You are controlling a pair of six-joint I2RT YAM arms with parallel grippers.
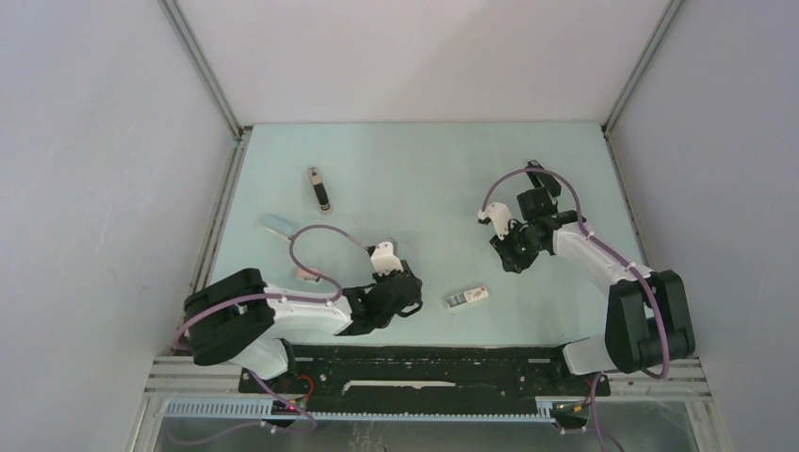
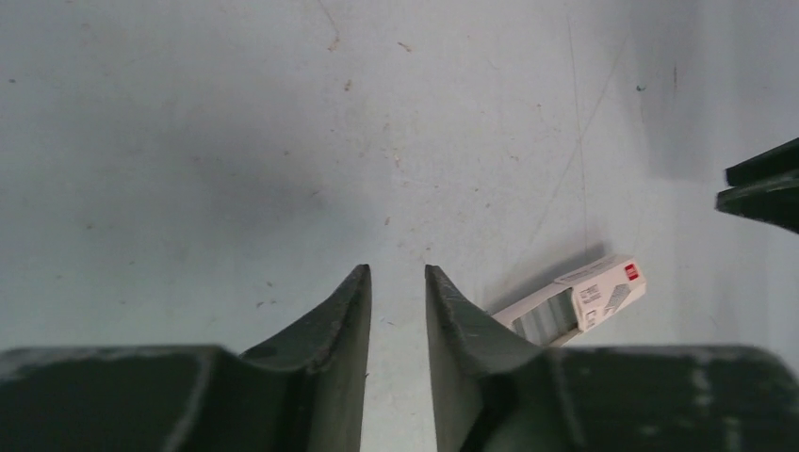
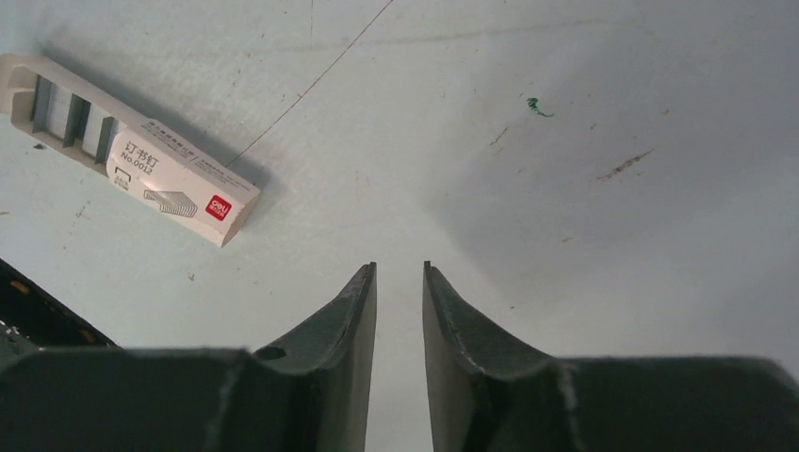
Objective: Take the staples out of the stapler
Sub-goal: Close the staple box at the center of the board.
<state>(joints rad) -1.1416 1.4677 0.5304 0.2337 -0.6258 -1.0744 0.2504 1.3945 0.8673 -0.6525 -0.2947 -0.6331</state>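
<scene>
Two claws [image 2: 396,269] [image 3: 398,266], one stapler [image 1: 320,188], one box [image 1: 467,298]

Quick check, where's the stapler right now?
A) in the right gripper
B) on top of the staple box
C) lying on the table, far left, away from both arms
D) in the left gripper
C: the stapler lies alone on the table toward its far left, and the left gripper and right gripper each show only bare table between their fingers.
</scene>
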